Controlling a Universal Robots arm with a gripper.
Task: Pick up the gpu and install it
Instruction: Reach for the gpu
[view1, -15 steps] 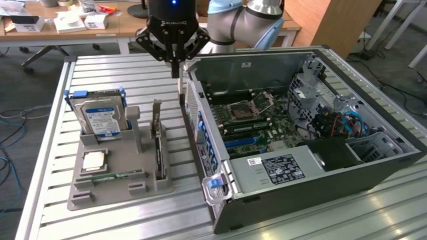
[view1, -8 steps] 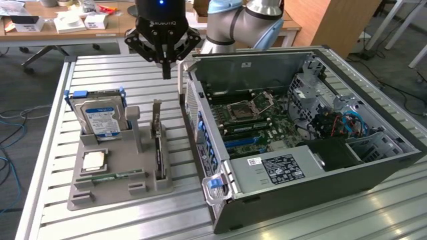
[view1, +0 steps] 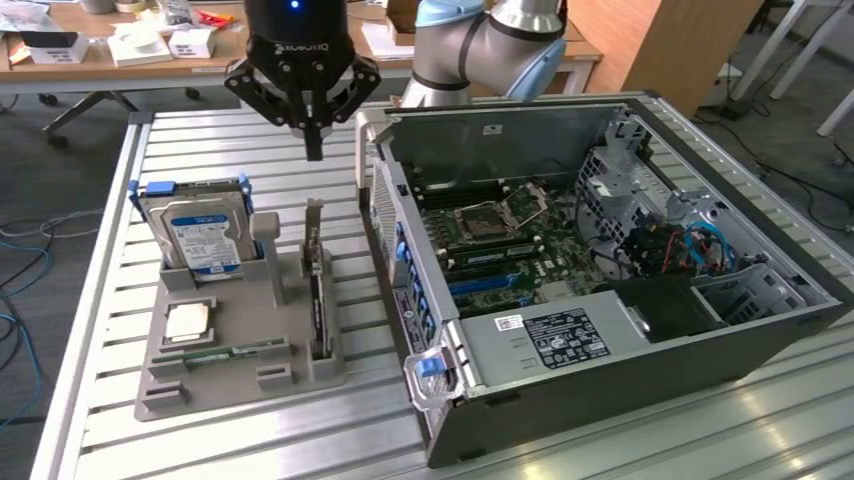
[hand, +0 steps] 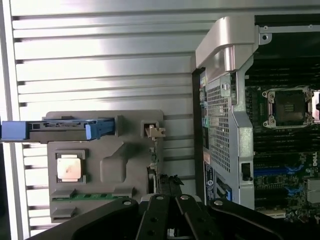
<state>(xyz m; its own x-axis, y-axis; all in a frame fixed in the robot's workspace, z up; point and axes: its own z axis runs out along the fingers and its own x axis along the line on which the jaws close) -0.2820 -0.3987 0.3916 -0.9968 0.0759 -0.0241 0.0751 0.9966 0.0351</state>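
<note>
The gpu (view1: 318, 300) stands on edge in a slot of the grey parts holder (view1: 238, 385), its pale metal bracket (view1: 315, 222) at the far end. In the wrist view the gpu (hand: 154, 162) is seen edge-on, with its bracket tab (hand: 154, 131) showing. My black gripper (view1: 315, 150) hangs high above the gpu. Its fingers are shut together with nothing between them. In the wrist view my gripper (hand: 169, 199) sits over the gpu's near end.
The open computer case (view1: 747, 330) lies on the exterior view's right, motherboard (view1: 514, 250) and blue slots (view1: 487, 285) exposed. The holder also carries a blue-labelled hard drive (view1: 200, 238), a CPU (view1: 187, 320) and a RAM stick (view1: 220, 352). A cluttered desk (view1: 120, 60) stands behind.
</note>
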